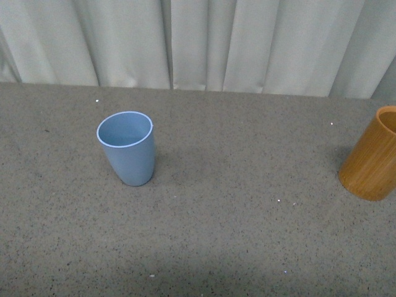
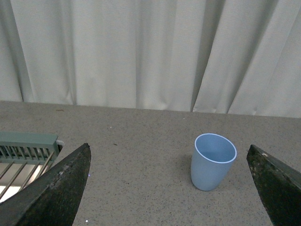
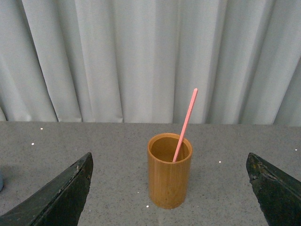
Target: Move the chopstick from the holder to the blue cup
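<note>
The light blue cup (image 1: 127, 148) stands upright and empty at the table's left of middle. At the right edge of the front view, partly cut off, is the orange-brown holder (image 1: 373, 158). In the right wrist view one pink-red chopstick (image 3: 186, 125) leans in the holder (image 3: 170, 176), its top well above the rim. My right gripper (image 3: 169, 156) is open, short of the holder, which sits centred between the fingers. My left gripper (image 2: 168, 148) is open too, and the blue cup (image 2: 212, 161) stands ahead of it, nearer one finger. Neither arm shows in the front view.
A white pleated curtain (image 1: 198, 40) hangs along the back edge of the speckled grey table (image 1: 247, 235). In the left wrist view a pale green slatted rack (image 2: 26, 147) lies beside one finger.
</note>
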You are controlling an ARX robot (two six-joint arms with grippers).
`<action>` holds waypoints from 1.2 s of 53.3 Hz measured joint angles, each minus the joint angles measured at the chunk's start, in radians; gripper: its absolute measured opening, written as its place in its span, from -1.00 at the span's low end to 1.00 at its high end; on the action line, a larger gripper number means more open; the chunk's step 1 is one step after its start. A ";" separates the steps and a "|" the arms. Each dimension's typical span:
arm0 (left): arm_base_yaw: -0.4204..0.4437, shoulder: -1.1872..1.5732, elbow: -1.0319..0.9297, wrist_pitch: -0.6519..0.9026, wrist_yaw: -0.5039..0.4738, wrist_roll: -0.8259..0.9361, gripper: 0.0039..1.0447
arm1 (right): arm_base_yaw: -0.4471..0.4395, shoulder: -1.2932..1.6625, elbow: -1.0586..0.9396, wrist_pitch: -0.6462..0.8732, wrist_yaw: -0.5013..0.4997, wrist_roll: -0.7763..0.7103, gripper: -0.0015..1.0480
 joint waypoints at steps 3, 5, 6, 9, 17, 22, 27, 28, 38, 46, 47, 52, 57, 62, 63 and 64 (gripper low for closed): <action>0.000 0.000 0.000 0.000 0.000 0.000 0.88 | 0.000 0.000 0.000 0.000 0.000 0.000 0.81; 0.000 0.000 0.000 0.000 0.000 0.000 0.88 | 0.000 0.000 0.000 0.000 0.000 0.000 0.81; 0.000 0.000 0.000 0.000 0.000 0.000 0.88 | 0.000 0.000 0.000 0.000 0.000 0.000 0.81; 0.000 0.000 0.000 0.000 0.000 0.000 0.88 | 0.000 0.000 0.000 0.000 0.000 0.000 0.81; 0.000 0.000 0.000 0.000 0.000 0.000 0.88 | 0.000 0.000 0.000 0.000 0.000 0.000 0.81; 0.000 0.000 0.000 0.000 0.000 0.000 0.88 | 0.000 0.000 0.000 0.000 0.000 0.000 0.81; 0.000 0.000 0.000 0.000 0.000 0.000 0.88 | 0.000 0.000 0.000 0.000 0.000 0.000 0.81; 0.000 0.000 0.000 0.000 0.000 0.000 0.88 | 0.000 0.000 0.000 0.000 0.000 0.000 0.81; 0.000 0.000 0.000 0.000 0.000 0.000 0.88 | 0.000 0.000 0.000 0.000 0.000 0.000 0.81; 0.000 0.000 0.000 0.000 0.000 0.000 0.88 | 0.000 0.000 0.000 0.000 0.000 0.000 0.81; 0.000 0.000 0.000 0.000 0.000 0.000 0.88 | 0.000 0.000 0.000 0.000 0.000 0.000 0.81; 0.000 0.000 0.000 0.000 0.000 0.000 0.88 | 0.000 0.000 0.000 0.000 0.000 0.000 0.81; 0.000 0.000 0.000 0.000 0.000 0.000 0.88 | 0.000 0.000 0.000 0.000 0.000 0.000 0.81; 0.000 0.000 0.000 0.000 0.000 0.000 0.88 | 0.000 0.000 0.000 0.000 0.000 0.000 0.81; 0.000 0.000 0.000 0.000 0.000 0.000 0.88 | 0.000 0.000 0.000 0.000 0.000 0.000 0.81; 0.000 0.000 0.000 0.000 0.000 0.000 0.88 | 0.000 0.000 0.000 0.000 0.000 0.000 0.81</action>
